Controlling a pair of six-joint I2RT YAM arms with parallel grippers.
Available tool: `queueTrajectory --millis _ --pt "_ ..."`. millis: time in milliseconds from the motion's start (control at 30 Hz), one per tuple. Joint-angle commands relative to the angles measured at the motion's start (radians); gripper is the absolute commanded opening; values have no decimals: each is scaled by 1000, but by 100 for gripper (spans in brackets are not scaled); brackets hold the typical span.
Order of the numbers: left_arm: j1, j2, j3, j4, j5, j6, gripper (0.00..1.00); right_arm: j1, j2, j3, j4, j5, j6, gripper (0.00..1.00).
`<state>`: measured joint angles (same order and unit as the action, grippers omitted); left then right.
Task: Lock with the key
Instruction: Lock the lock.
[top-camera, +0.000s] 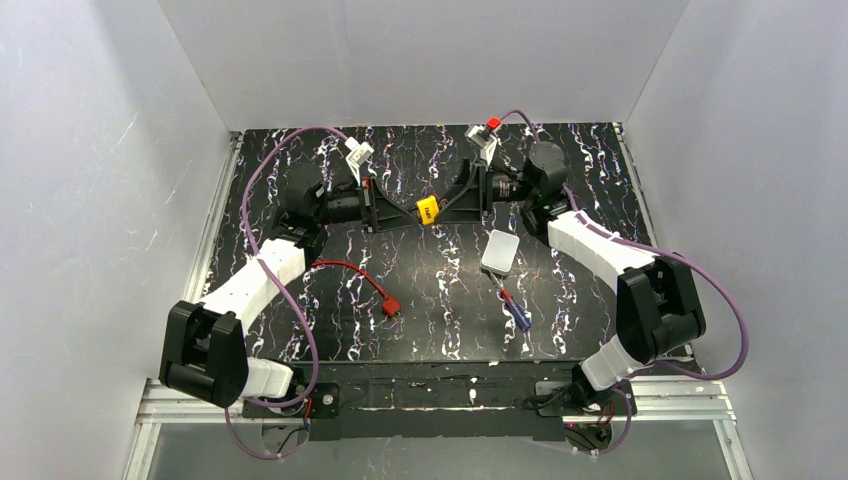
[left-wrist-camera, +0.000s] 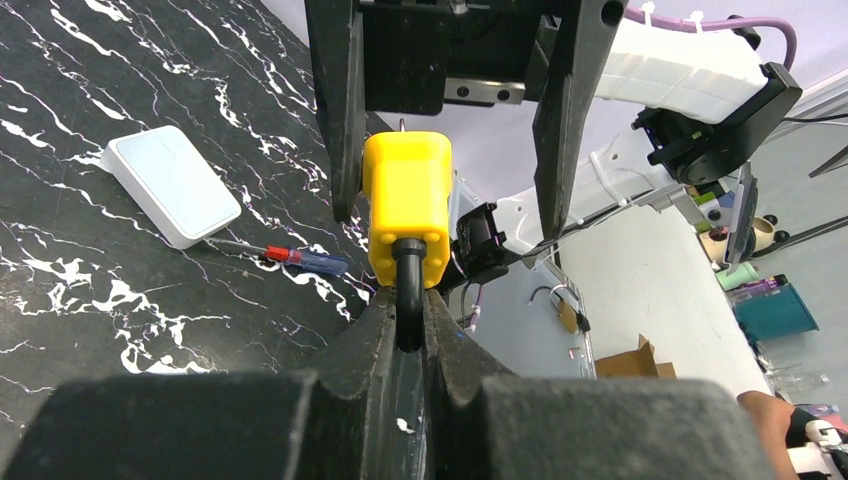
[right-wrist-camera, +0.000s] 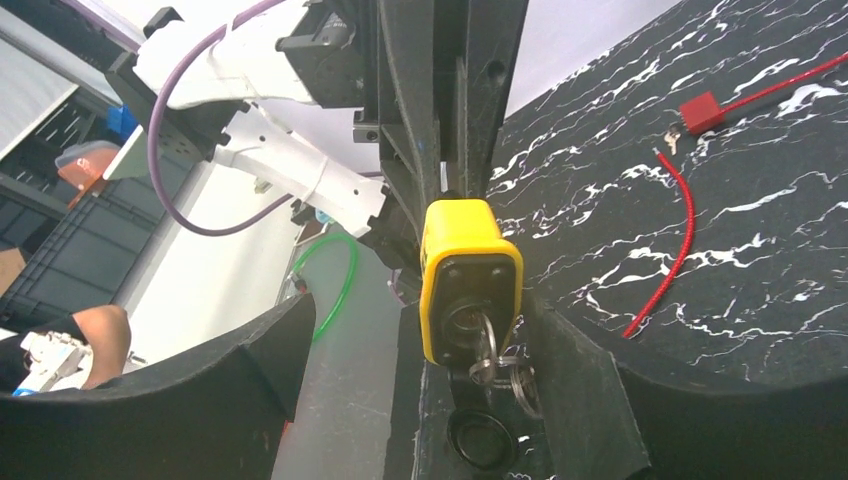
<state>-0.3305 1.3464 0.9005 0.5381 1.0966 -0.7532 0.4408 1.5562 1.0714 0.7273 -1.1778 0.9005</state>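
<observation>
Padlock (right-wrist-camera: 470, 250) looked rigid — left gripper (left-wrist-camera: 408, 322) pinched its shackle (left-wrist-camera: 408, 285), right gripper (right-wrist-camera: 412, 322) stood spread; tiny slick key (right-wrist-camera: 487, 345), grip its bow.

Top view high, looking down, wrist views close, facing each other, both on yellow padlock (left-wrist-camera: 405, 205)

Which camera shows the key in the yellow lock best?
The right wrist view: the key shows close up, stuck in the yellow lock. The left wrist sees only the lock's other end; from above it is too small.
</observation>
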Motion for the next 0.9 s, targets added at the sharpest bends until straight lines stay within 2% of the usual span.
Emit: queueTrajectory --millis 0,400,533,767,867 --pt "-1 -44 26 55 22 -15 0 35 -12 24 -32 6 -69 82" --pt "-6 -48 15 62 19 -18 0 42 -10 27 -32 33 -79 38" --pt "5 -55 9 62 26 -34 0 32 -15 25 -30 35 -73 1" --pt "90 -81 -47 63 50 -40 0 -59 -68 -12 53 61 -9 1" --pt "79 -90 -45 65 42 -17 0 -52 -69 -20 60 68 -7 1"
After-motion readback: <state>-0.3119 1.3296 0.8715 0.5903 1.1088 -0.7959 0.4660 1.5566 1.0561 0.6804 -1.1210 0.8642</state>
